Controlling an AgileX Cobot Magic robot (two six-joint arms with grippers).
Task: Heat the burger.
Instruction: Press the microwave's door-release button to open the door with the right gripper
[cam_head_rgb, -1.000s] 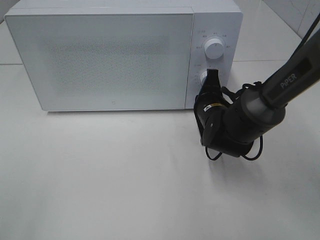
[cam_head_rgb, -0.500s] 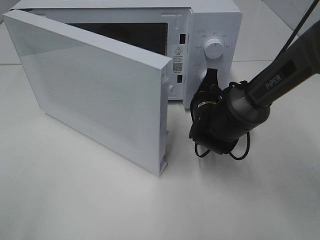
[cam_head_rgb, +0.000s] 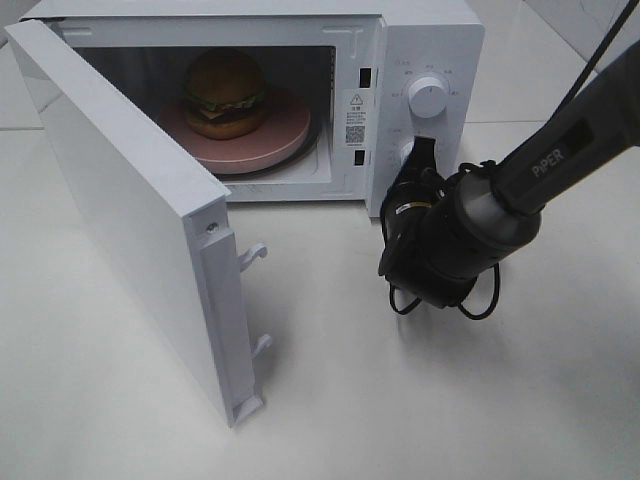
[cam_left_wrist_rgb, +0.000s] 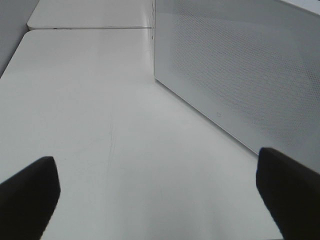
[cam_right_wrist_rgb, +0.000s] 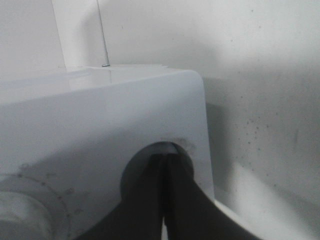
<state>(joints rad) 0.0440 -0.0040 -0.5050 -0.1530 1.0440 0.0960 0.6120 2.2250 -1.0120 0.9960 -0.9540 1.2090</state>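
Microwave door (cam_head_rgb: 130, 210): shut a second ago, half open half a second ago, now swung wide on its 9 o'clock hinge, free edge pointing toward 6 o'clock.
Latch hooks (cam_head_rgb: 253, 254): now exposed on the door's free edge.
Burger (cam_head_rgb: 225, 93): newly in view inside, sitting on the pink plate (cam_head_rgb: 285, 135).

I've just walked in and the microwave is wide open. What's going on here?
The door of the microwave stands wide open, with the burger sitting on a pink plate inside. The right hand, shut, has its tip against the lower control on the front panel. The left hand is open and holds nothing, facing the outside of the door. With the door open, the burger isn't being heated right now.
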